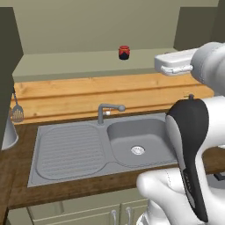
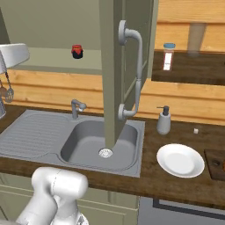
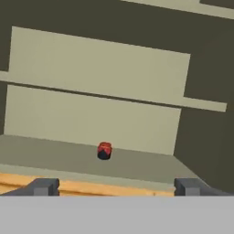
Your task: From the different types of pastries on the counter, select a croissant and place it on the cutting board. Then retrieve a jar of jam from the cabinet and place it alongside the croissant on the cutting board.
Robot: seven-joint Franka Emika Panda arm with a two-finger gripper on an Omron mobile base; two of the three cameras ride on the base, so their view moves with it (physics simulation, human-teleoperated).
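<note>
The jar of jam (image 3: pixel 104 150), small, dark and red-lidded, stands alone on the pale shelf of the open cabinet (image 1: pixel 66 66). It also appears in both base views (image 1: pixel 124 52) (image 2: pixel 77 51). My gripper (image 3: pixel 116 186) is open, its fingertips (image 3: pixel 43 186) wide apart with nothing between them. It faces the jar from a distance, raised to the right of it (image 1: pixel 163 66). A corner of the cutting board (image 2: pixel 216 169) shows at the far right of the counter (image 2: pixel 176 184). The croissant and the other pastries are out of view.
The open cabinet door (image 2: pixel 112 66) with its long handle hangs over the steel sink (image 1: pixel 70 151) and faucet (image 1: pixel 105 112). A white plate (image 2: pixel 180 160) and a soap dispenser (image 2: pixel 164 121) stand right of the sink. Utensils (image 1: pixel 16 112) hang at the left.
</note>
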